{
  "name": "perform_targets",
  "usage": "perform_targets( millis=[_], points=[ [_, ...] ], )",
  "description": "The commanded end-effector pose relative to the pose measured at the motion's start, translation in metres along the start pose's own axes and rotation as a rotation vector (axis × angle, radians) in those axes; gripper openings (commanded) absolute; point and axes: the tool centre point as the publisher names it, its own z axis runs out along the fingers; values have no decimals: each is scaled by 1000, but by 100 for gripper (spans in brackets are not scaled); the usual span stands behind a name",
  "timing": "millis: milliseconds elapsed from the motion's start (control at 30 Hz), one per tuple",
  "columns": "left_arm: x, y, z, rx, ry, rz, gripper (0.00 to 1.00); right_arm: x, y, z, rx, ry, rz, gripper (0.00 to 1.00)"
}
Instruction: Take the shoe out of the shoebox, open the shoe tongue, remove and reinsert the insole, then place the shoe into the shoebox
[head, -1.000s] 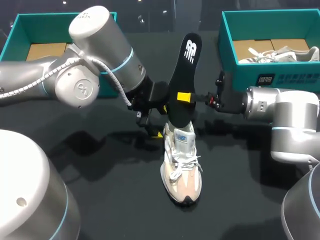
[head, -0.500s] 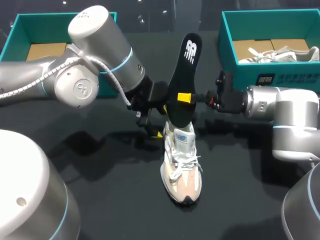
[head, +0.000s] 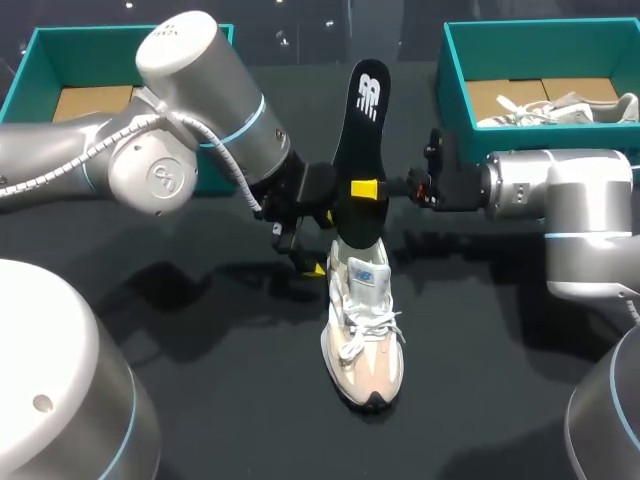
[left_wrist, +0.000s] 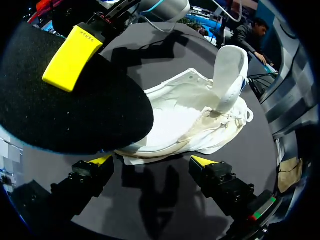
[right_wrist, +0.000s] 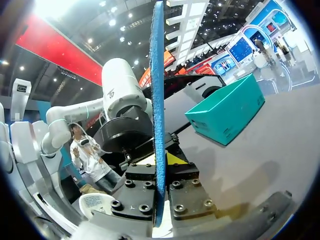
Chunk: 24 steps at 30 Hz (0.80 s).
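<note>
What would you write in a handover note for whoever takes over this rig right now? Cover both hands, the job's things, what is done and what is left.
Right hand: shut on the black insole, held upright with its lower end at the shoe's opening.
Left hand: open, with the shoe's heel just ahead of it.
Shoe: stands on the table, tongue lifted.
Left shoebox and right shoebox sit at the far corners.
Done: shoe out, tongue open, insole largely out.
Left: seat the insole, box the shoe.

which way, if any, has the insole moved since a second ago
Yes. The insole, in the right gripper, has shifted slightly left, away from the right shoebox; the shoe stayed put.
</note>
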Motion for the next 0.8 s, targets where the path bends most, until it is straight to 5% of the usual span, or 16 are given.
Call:
perform_targets(
  millis=[33,800],
  points=[
    [0,0,1,-1,0,1,100,-3,-2,1,18,19,-13,0],
    [0,0,1,-1,0,1,100,1,-16,4,81,21,-8,0]
  ],
)
